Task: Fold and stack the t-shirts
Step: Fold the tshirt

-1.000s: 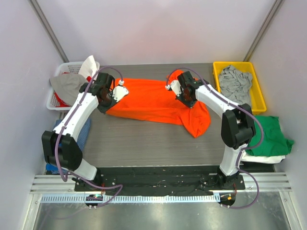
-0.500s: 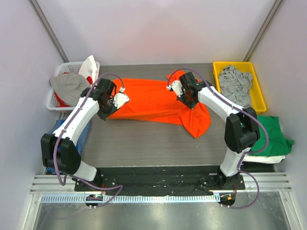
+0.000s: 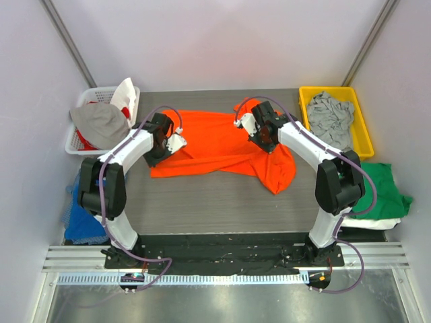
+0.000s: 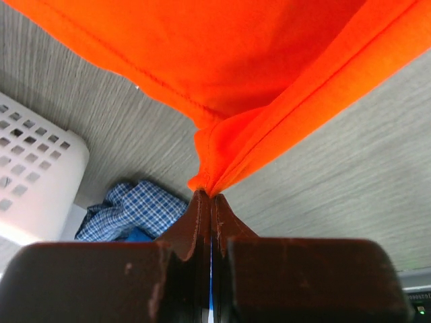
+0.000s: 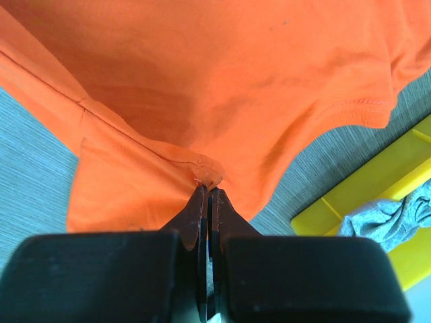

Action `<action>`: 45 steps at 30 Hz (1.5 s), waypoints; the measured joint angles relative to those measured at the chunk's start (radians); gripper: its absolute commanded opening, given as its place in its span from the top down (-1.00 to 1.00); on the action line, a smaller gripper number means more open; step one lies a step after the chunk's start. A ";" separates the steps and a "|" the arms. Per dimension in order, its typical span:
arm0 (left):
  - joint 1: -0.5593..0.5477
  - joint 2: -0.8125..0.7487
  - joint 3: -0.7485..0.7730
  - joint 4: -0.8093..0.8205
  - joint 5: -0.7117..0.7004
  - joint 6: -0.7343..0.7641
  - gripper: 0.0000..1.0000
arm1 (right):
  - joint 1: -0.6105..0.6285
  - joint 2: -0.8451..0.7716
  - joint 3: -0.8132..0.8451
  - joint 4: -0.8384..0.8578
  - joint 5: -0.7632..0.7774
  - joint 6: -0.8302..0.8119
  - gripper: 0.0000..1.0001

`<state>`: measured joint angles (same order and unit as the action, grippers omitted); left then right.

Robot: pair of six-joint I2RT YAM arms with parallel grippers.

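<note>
Clamping hard on a pinch of cloth, your left pincer is gripping the orange shirt at a hemmed corner, with the jaws pressed together and fabric bunching at the tips. Your right pincer is doing likewise on the shirt's other side, nipping a small tuck at a seam.

Between the two grips the orange shirt is lying rumpled across the far half of the table, one end trailing toward you on the right. It is showing no finished fold.

Further out, a grey shirt is sitting bunched in the yellow tray at the far right. A green shirt is lying over a white shirt beyond the table's right edge; I am reading that pair as the stack being built. More cloth is waiting in the white basket at the far left.

You are, in my judgement, partway through. The orange shirt is needing spreading, folding and stacking, and the grey one is awaiting its turn.
</note>
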<state>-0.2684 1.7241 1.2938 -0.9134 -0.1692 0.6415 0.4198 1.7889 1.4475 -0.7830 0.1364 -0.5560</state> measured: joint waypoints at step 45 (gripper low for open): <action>0.011 0.257 0.116 0.187 -0.066 0.025 1.00 | 0.008 0.162 0.188 0.015 0.107 -0.048 0.98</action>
<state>-0.2573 1.9816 1.4097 -0.7265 -0.2352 0.6666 0.4282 1.9511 1.6356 -0.7681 0.2432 -0.6037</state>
